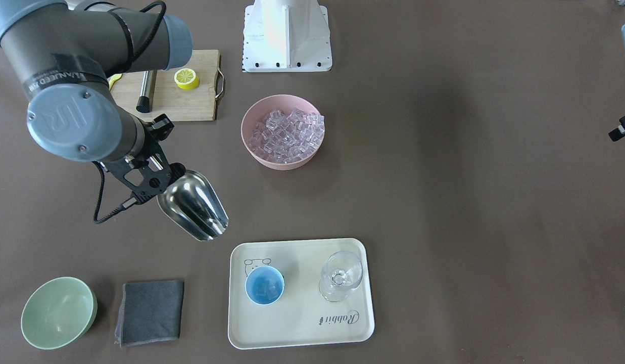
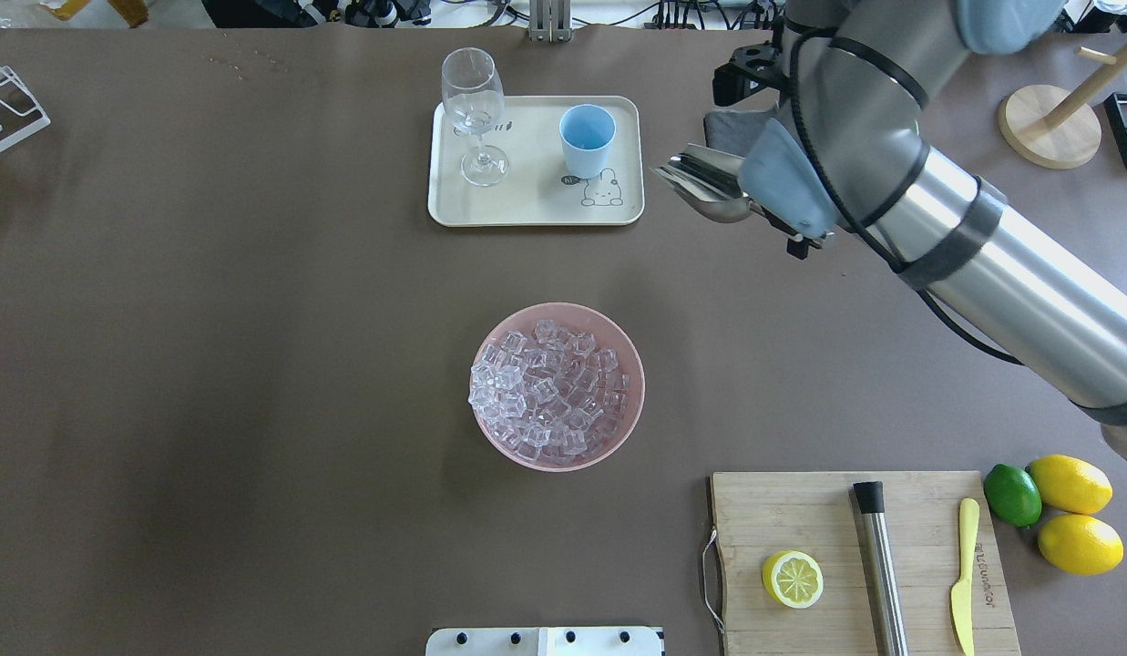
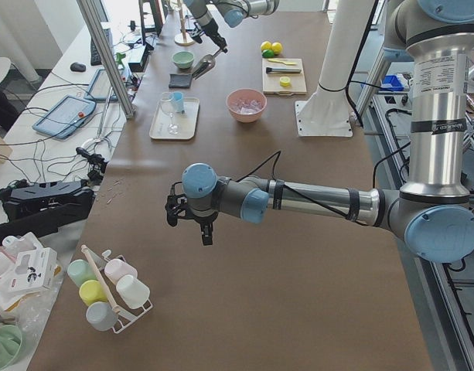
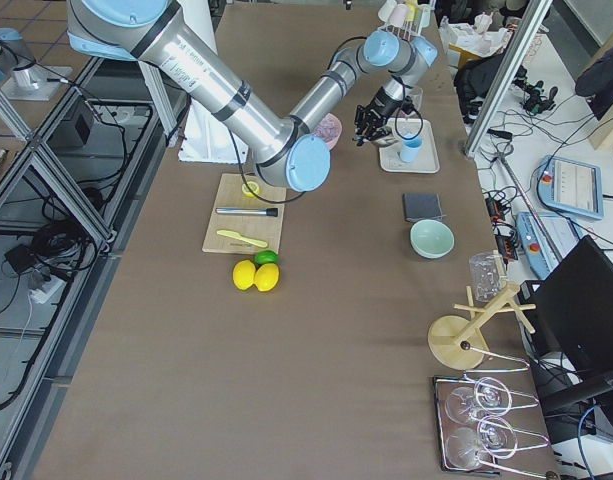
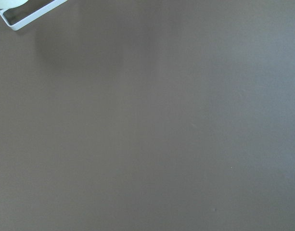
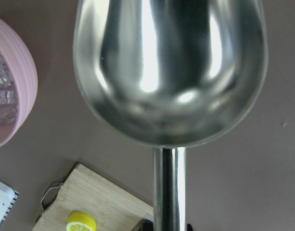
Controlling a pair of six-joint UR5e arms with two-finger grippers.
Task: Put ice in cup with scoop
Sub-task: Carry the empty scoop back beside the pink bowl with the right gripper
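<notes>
My right gripper [image 1: 163,178] is clamped on the thin handle of the scoop [image 1: 193,207], which I hold up off the table. The scoop's long axis runs straight out from my hand, handle at my fingers and trough beyond them. My wrist view looks right into the trough, and it is bare steel with no ice in it.

The cup [image 1: 264,285] stands on the tray [image 1: 292,328], out ahead of the trough's lip and roughly on the scoop's own line, near but apart from it. It has a few cubes of ice [image 1: 266,289] at the bottom. The rest of the ice [image 1: 287,134] is heaped in the pink bowl [image 1: 282,163], which lies off to the side of the trough, not ahead of it. Going for more would, I judge, mean swinging the scoop sideways across its axis. This arm is by far the nearer to both.

My left gripper [image 3: 189,216] hangs well away at the far end of the table. It shows plainly in one side view, and it is wide open. The cup is out of my wrist view, my fingers are cut off at its bottom edge, and how many cubes the cup holds is hard to make out
</notes>
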